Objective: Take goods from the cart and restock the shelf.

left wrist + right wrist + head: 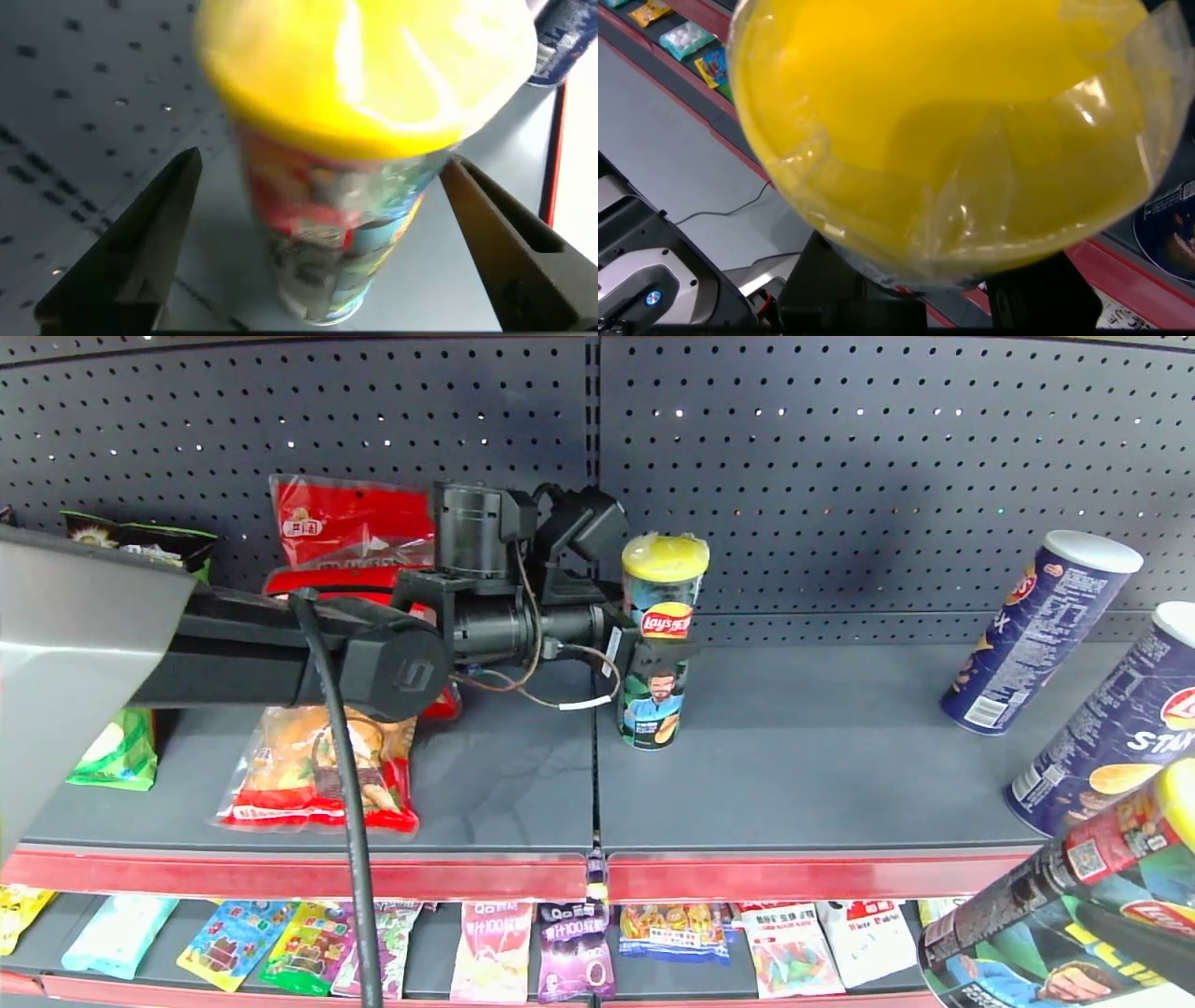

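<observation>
On the top shelf (794, 775), I find my left gripper (653, 649) spread wide around the upright chip can (665, 583), my right gripper (1111, 919) clamping a second can (1055, 877).

The left arm (261, 649) reaches level across the shelf. The left gripper (658, 651) has its fingers spread either side of an upright chips can (665, 583). The right gripper (1125, 929) clamps a tilted yellow-lidded can (1018, 952).

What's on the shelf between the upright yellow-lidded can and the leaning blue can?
Nothing: the head view shows bare grey shelf between the upright can and the leaning blue can.
</observation>
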You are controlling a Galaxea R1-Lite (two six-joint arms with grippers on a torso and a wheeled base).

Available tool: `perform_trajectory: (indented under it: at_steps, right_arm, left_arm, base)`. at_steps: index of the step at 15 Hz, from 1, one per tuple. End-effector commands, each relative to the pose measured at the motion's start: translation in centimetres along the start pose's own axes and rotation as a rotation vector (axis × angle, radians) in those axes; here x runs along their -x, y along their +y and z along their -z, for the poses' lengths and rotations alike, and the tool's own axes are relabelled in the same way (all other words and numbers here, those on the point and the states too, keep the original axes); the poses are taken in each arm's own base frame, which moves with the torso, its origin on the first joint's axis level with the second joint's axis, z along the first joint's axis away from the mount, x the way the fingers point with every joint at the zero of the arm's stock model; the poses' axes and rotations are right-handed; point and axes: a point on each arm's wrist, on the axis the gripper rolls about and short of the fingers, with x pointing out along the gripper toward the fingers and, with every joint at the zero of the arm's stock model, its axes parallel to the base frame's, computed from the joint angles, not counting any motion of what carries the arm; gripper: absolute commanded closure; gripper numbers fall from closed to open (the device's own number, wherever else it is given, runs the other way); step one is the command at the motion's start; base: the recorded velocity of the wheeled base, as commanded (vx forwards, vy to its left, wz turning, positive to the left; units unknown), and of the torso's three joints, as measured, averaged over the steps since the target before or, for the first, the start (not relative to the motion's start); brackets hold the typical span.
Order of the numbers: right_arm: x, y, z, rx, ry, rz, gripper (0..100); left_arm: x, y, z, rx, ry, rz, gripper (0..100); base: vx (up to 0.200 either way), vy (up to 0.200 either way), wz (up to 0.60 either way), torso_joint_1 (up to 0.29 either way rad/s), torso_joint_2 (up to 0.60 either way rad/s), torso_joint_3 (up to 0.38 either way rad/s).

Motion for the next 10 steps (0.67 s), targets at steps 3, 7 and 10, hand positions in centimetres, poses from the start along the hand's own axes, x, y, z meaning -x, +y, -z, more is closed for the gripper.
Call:
perform_trajectory:
  at_steps: [3,7,10]
  right_arm:
    - [0.0,0.0,0.0,-0.001,0.001,-0.002,100]
    - [0.0,0.0,0.0,-0.001,0.000,0.001,100]
    - [0.0,0.0,0.0,-0.001,0.000,0.002,100]
  left_arm:
    - [-0.3,-0.1,0.6,0.007,0.014,0.006,100]
    - [-0.1,-0.2,0.5,0.006,0.011,0.013,100]
    - [1.8,-1.6,-0.4,0.012,0.012,0.033,100]
  base:
    - [0.000,0.000,0.00,0.000,0.00,0.000]
    - [0.000,0.000,0.00,0.000,0.00,0.000]
    - [0.000,0.000,0.00,0.000,0.00,0.000]
